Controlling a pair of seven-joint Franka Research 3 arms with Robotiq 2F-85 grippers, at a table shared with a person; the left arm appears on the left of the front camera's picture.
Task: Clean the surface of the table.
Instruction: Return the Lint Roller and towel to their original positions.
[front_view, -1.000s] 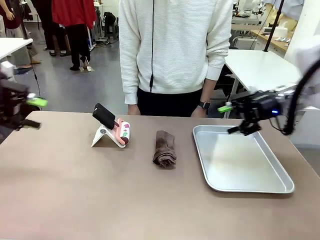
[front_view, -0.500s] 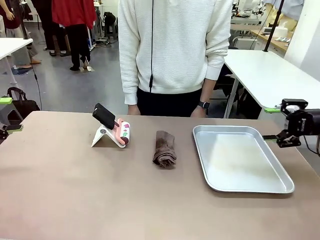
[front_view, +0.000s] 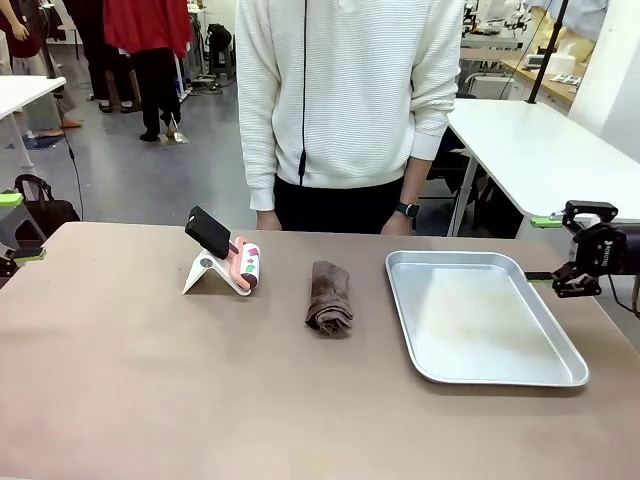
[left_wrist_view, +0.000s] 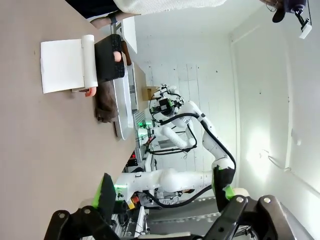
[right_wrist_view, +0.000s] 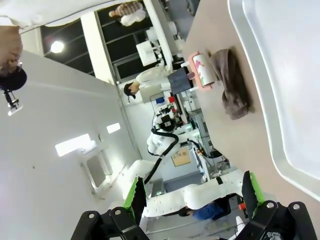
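The brownish-taupe table (front_view: 150, 380) carries a folded brown cloth (front_view: 329, 298) near its middle. My left gripper (front_view: 14, 228) hangs open off the table's far left edge, with nothing between its green pads. My right gripper (front_view: 553, 249) stands open just past the table's right edge, beside the tray, also empty. In the left wrist view the open left gripper (left_wrist_view: 162, 192) looks along the table (left_wrist_view: 40, 140) toward the cloth (left_wrist_view: 106, 102). From the right wrist, the open right gripper (right_wrist_view: 192, 195) faces the cloth (right_wrist_view: 232, 85) across the table (right_wrist_view: 220, 130).
A silver metal tray (front_view: 500, 375) lies at the right. A lint roller with a black handle (front_view: 225, 255) rests on a white stand at the back left. A person in a white sweater (front_view: 350, 100) stands at the far edge, hands behind it.
Both arms have drawn back outward from over the table's ends to beyond its left and right edges. In the last half second they hardly moved.
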